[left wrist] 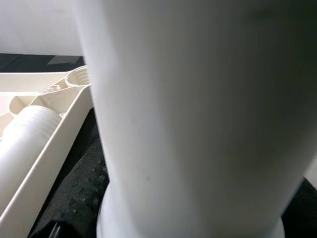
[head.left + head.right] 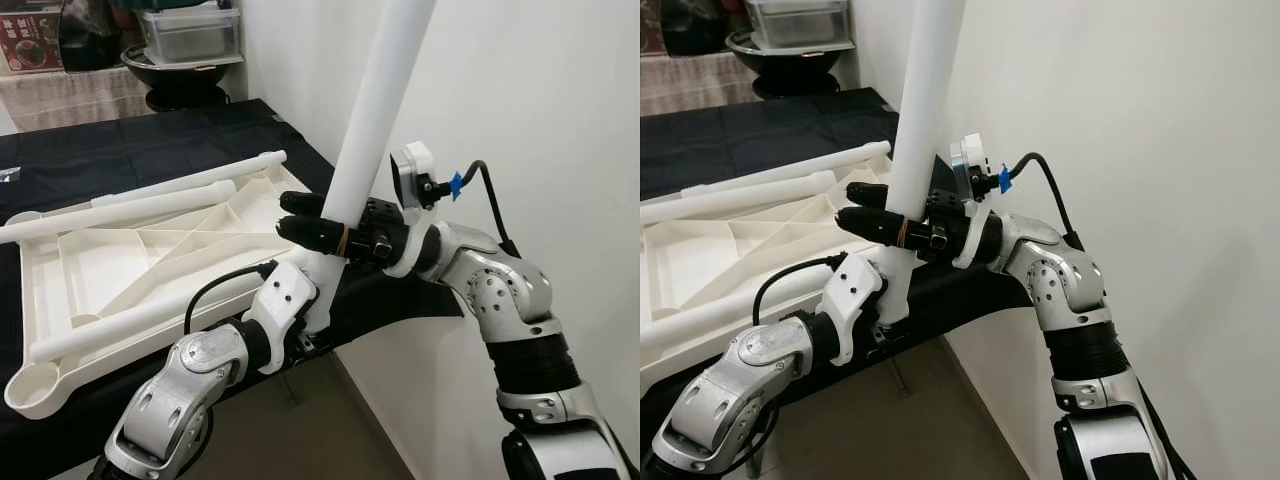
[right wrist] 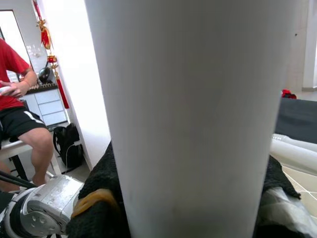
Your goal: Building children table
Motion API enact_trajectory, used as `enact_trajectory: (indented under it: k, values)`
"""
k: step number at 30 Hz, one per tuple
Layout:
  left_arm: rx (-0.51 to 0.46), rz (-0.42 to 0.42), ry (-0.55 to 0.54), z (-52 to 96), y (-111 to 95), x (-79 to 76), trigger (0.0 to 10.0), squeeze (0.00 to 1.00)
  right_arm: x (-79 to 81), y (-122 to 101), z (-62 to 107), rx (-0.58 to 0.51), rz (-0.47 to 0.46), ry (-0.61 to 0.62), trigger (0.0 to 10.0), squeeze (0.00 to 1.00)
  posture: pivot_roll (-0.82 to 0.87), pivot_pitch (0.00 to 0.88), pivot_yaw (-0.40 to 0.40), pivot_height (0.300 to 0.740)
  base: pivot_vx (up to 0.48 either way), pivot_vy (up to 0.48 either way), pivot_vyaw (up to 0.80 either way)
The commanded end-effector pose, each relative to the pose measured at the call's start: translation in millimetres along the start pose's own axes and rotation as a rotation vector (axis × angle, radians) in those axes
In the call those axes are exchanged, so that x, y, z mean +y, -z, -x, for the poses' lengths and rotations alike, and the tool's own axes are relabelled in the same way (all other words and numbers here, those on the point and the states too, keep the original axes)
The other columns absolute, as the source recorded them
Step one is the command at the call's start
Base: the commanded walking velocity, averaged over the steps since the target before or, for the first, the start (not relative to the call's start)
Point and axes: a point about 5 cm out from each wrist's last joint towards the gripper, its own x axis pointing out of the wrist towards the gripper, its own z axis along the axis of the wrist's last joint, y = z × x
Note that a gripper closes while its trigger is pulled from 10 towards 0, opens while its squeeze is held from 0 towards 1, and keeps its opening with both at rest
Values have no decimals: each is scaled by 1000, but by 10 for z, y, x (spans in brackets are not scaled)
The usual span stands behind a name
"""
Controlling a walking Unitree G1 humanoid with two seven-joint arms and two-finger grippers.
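two silver arms reach up close to the camera, and both meet at one white table leg that stands almost upright, leaning a little to the right at the top. right claw comes in from the right side, and its two black fingers are clamped on the leg, one finger above the other, partway up it. left claw is lower down on the same leg, near its bottom end, but i cannot tell if its fingers are apart or together, since the leg and the white wrist hide them. bottom of the leg is held in the air beside the white table top, which lies upside down on a desk with a black cover. three more white legs lie flat on the table top. in the right wrist view a person in a red shirt and black shorts sits well back in the room.
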Motion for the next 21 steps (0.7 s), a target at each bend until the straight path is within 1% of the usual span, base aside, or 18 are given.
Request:
enact_trajectory:
  k: [1,7,8,9,11,12,13,14,17,18,21]
  values:
    - [-69,-50,22,-8,-138,-102,10000,0,6,90,-84,7,-71,-5,0,0,40,135,-54,740,0,0,0]
    - [-82,-25,34,18,-154,-120,10000,0,58,61,-80,-14,-80,-63,0,0,40,138,-55,740,0,0,0]
    - [-88,-13,41,25,-158,-124,10000,0,61,57,-79,-14,-79,-67,4039,0,40,138,-55,740,0,0,0]
    - [-93,-2,50,36,-162,-130,10000,0,61,59,-75,-14,-78,-68,10000,0,40,139,-56,740,0,0,0]
    - [-97,5,56,44,-164,-134,10000,0,59,62,-73,-14,-78,-67,10000,0,40,139,-56,740,0,0,0]
    - [-100,15,64,57,-168,-135,10000,0,43,65,-67,-19,-83,-56,10000,329,40,142,-54,740,0,0,0]
    - [-102,26,71,74,-167,-131,10000,0,25,72,-57,-21,-87,-48,10000,1000,40,142,-55,740,0,0,0]
    - [-102,26,71,74,-167,-131,10000,0,25,72,-57,-21,-87,-48,10000,1000,40,142,-55,740,0,0,0]
    - [-112,64,86,120,-172,-115,10000,0,6,72,-38,-30,-96,-46,10000,1000,42,145,-57,740,0,0,0]
    - [-120,85,96,139,-181,-112,10000,0,5,67,-33,-33,-103,-55,10000,0,41,146,-57,740,0,0,0]
    - [-130,116,131,183,-197,-122,10000,0,1,58,-16,-36,-120,-72,10000,0,42,149,-57,740,0,0,0]
